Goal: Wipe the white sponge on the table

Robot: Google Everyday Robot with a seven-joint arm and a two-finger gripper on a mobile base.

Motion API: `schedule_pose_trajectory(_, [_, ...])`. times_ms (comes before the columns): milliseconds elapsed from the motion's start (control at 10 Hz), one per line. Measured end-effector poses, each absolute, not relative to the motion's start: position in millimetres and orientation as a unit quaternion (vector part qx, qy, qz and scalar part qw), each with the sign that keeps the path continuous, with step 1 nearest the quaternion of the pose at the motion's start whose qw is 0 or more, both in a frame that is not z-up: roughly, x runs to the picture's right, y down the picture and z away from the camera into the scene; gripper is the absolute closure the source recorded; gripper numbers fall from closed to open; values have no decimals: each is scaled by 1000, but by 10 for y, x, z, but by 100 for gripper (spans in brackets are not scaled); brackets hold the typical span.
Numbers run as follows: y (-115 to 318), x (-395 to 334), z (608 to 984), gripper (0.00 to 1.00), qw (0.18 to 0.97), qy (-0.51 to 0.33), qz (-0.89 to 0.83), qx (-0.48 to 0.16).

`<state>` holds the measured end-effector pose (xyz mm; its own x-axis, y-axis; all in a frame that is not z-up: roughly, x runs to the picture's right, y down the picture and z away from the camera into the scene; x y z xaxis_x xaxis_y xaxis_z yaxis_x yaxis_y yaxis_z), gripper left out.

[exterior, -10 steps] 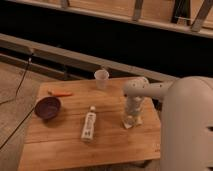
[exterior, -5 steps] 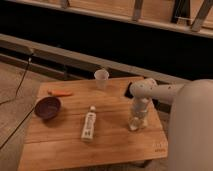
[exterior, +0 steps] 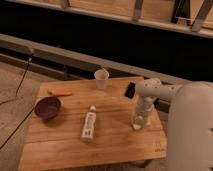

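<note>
The white sponge [exterior: 136, 125] is a small pale block pressed flat on the light-brown wooden table [exterior: 115, 147], near its right edge. My gripper [exterior: 139, 120] points straight down onto the sponge and is shut on it. The white arm reaches in from the right and hides the sponge's top. The robot's large white body fills the lower right of the view.
A white tube-shaped bottle [exterior: 89, 125] lies mid-table. A purple bowl [exterior: 48, 107] sits at the left, with an orange stick-like item [exterior: 60, 93] behind it. A white cup [exterior: 101, 78] stands at the back edge, and a small black object [exterior: 130, 90] lies right of it.
The gripper and the sponge under it have slid to the right across the table, closer to the right edge. Nothing else has moved.
</note>
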<state>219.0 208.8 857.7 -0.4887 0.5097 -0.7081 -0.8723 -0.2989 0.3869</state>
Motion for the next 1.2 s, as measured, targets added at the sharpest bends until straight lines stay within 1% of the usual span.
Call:
schedule_pose_trajectory(400, [1823,2104,8858,100,481,379,753,-241])
schedule_pose_trajectory(800, [1582,1791,9136,100,520,365,728,-256])
schedule_pose_trajectory(1200, [1460,1369,9216,100,542,343,713,-283])
